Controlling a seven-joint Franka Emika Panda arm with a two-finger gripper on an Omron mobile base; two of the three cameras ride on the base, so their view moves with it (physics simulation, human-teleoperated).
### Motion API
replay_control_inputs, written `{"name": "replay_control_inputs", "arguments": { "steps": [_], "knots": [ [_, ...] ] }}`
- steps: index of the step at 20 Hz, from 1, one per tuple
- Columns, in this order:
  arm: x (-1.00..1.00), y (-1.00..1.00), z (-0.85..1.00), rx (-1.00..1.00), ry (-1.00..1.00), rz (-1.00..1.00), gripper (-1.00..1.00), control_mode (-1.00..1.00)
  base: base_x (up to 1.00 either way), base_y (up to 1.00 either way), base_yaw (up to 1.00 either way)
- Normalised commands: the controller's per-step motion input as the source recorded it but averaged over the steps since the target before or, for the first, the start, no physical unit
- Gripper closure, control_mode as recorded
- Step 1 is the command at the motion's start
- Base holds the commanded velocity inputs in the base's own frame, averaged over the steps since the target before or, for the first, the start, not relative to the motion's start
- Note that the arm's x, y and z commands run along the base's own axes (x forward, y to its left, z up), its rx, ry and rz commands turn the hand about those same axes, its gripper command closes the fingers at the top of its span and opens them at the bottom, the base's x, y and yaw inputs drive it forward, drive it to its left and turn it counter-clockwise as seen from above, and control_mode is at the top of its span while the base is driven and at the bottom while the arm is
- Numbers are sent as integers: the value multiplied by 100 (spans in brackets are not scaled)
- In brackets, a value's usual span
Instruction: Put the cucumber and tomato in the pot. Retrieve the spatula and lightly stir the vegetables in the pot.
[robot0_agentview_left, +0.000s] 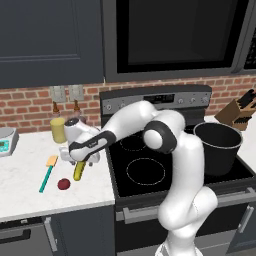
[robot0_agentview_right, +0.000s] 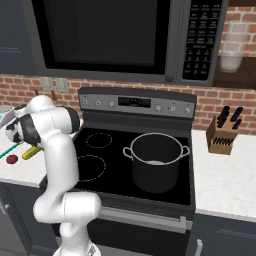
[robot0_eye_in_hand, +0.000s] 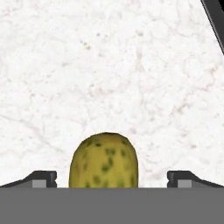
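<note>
Fingers (robot0_eye_in_hand: 112, 179) spread open around one cucumber (robot0_eye_in_hand: 104, 161); one tomato (robot0_agentview_left: 63, 184), one spatula (robot0_agentview_left: 48, 173), one pot (robot0_agentview_right: 156, 161).

You are looking at a glossy white arm (robot0_agentview_left: 185, 165) built of thick, rounded segments, with dark grey caps at its joints. A dark band runs along the forearm. The pincer (robot0_eye_in_hand: 111, 179) ends in two small dark finger tips (robot0_eye_in_hand: 41, 178) with grey pads.
</note>
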Motion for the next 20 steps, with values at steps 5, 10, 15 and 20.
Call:
{"name": "replay_control_inputs", "arguments": {
  "steps": [5, 10, 15, 20],
  "knots": [
    [0, 0, -25, 0, 0, 0, 100, -100, 0, 0, 0],
    [-1, 0, -16, 0, 0, 0, 100, -100, 0, 0, 0],
    [-34, -1, 1, 0, -11, 0, 100, -100, 0, 0, 0],
    [-82, -13, 36, 0, -22, 0, 100, -100, 0, 0, 0]
  ]
}}
